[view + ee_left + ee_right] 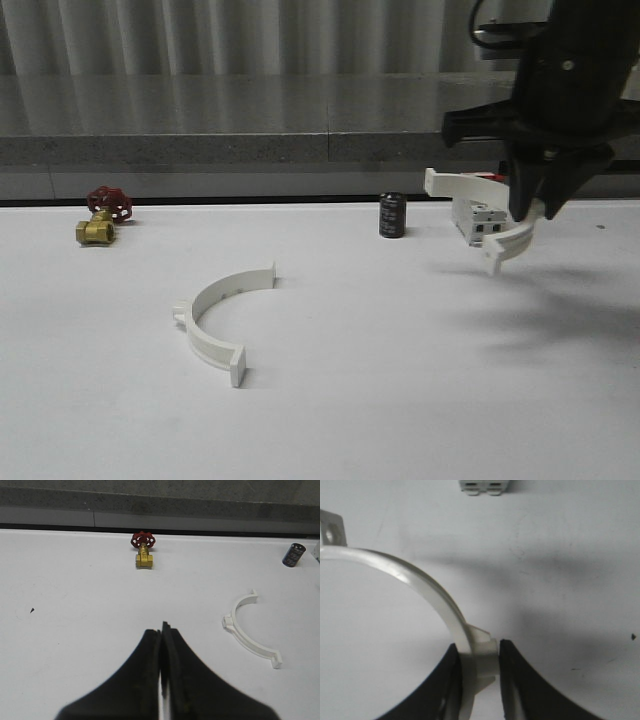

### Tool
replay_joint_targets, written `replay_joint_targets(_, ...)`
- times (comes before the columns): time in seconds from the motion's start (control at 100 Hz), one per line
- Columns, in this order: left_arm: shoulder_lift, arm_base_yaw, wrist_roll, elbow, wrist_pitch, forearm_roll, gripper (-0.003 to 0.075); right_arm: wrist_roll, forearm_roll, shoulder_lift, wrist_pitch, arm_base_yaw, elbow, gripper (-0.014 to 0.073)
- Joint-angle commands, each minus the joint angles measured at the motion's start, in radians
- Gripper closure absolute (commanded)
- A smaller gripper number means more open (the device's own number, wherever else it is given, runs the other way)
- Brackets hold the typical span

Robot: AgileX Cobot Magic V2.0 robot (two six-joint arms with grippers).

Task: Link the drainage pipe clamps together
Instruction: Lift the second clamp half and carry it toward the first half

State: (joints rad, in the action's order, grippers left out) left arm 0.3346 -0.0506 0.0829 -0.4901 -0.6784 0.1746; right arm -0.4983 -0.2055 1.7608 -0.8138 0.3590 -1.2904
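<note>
One white half-ring drainage pipe clamp [212, 318] lies flat on the white table left of centre, and it also shows in the left wrist view [246, 630]. The other clamp [470, 186] hangs in the air at the right, held by my right gripper [530, 212]. In the right wrist view the right gripper [478, 655] is shut on this clamp [420, 577] at its middle tab, the arc curving away to a flange tab. My left gripper [161, 630] is shut with nothing between its fingers, above bare table and apart from the lying clamp.
A brass valve with a red handwheel [102, 214] sits far left. A small black cylinder [392, 215] stands near the back centre. A white boxy switch block [478, 220] rests behind the lifted clamp. A grey ledge [250, 140] runs along the table's back.
</note>
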Motion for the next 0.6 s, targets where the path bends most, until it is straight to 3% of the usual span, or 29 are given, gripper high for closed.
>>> replay_joint_targets(0.0, 0.008, 0.006, 0.001, -0.027, 0.069, 0.018, 0.0741, -0.216, -0.155, -0.033, 0.011, 0.084, -0.035, 0.0649)
replay_joint_targets(0.13, 0.008, 0.006, 0.001, -0.027, 0.069, 0.018, 0.0741, -0.337, -0.234, -0.015, 0.012, 0.177, -0.035, 0.0649)
replay_joint_targets(0.59, 0.008, 0.006, 0.001, -0.027, 0.069, 0.018, 0.0741, -0.342, -0.227, -0.008, 0.030, 0.206, -0.035, 0.0649)
